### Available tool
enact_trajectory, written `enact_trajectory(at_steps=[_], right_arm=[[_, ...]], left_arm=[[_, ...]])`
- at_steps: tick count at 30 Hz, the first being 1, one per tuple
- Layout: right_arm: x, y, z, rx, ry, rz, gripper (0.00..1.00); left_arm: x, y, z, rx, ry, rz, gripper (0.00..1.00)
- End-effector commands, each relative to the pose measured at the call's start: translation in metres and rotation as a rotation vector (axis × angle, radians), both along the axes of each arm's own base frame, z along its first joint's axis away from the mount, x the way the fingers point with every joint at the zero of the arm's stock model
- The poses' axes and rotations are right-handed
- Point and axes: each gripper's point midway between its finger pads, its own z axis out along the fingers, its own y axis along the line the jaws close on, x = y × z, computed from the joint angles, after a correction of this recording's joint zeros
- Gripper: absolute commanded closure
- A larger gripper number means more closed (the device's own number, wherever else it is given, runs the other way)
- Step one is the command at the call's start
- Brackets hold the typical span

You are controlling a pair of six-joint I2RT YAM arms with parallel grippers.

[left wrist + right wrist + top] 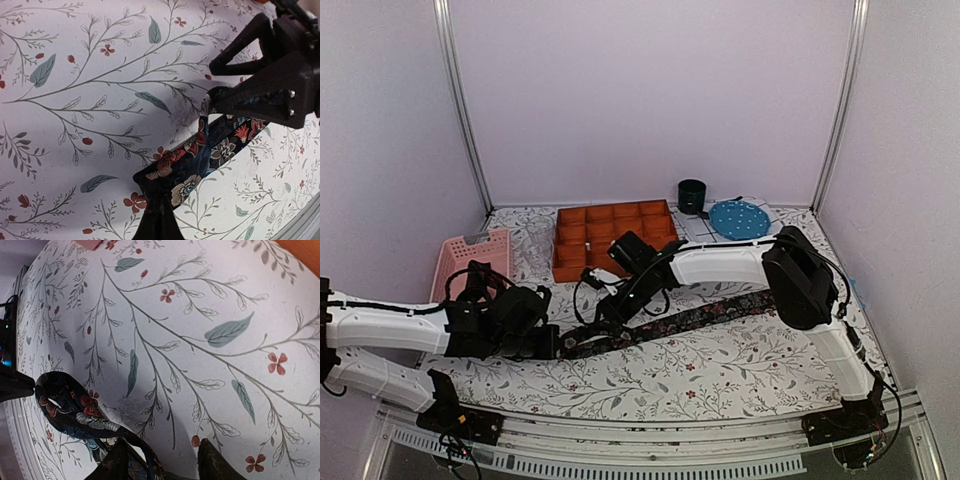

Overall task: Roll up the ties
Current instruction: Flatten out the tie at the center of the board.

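Observation:
One dark floral tie (pixel 690 318) lies flat and slanted across the flowered tablecloth, from front left up to the right. My left gripper (pixel 548 340) is at its near left end. In the left wrist view the left gripper (pixel 159 200) is shut on the folded tie end (pixel 172 167), which is lifted a little off the cloth. My right gripper (pixel 605 312) hovers just right of it, low over the tie. In the right wrist view the right gripper (pixel 165 460) is open, one finger (pixel 117 462) over the tie's curled end (pixel 75 412), the other finger (pixel 215 460) over bare cloth.
An orange compartment tray (pixel 610 235) stands behind the grippers. A pink basket (pixel 470 255) is at the back left. A dark cup (pixel 692 195) and a blue dotted plate (pixel 738 218) are at the back right. The right gripper's black body (pixel 270 75) fills the left wrist view's upper right.

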Motion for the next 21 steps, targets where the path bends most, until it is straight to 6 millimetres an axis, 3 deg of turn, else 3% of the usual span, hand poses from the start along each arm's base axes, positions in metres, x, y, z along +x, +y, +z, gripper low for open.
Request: enact_trajectory(at_steps=[1, 9, 16, 18, 19, 20, 21], right_arm=[[-0.017, -0.005, -0.044, -0.056, 0.098, 0.053, 0.61], [-0.034, 0.001, -0.009, 0.037, 0.150, 0.120, 0.99], [-0.049, 0.002, 0.025, 0.104, 0.180, 0.188, 1.00], [-0.052, 0.000, 0.025, 0.105, 0.193, 0.200, 1.00], [-0.053, -0.001, 0.024, 0.105, 0.198, 0.203, 1.00], [-0.054, 0.000, 0.041, 0.131, 0.183, 0.210, 1.00], [-0.055, 0.000, 0.044, 0.136, 0.185, 0.214, 1.00]], left_arm=[[-0.004, 0.002, 0.002, -0.010, -0.008, 0.003, 1.00], [-0.004, 0.006, 0.008, -0.022, -0.024, 0.021, 1.00], [-0.006, 0.007, 0.012, -0.049, -0.027, 0.032, 1.00], [-0.007, 0.007, 0.013, -0.063, -0.027, 0.030, 0.95], [-0.008, 0.006, 0.015, -0.074, -0.030, 0.025, 0.88], [-0.009, 0.005, 0.016, -0.081, -0.033, 0.022, 0.78], [-0.009, 0.005, 0.017, -0.087, -0.035, 0.024, 0.69]])
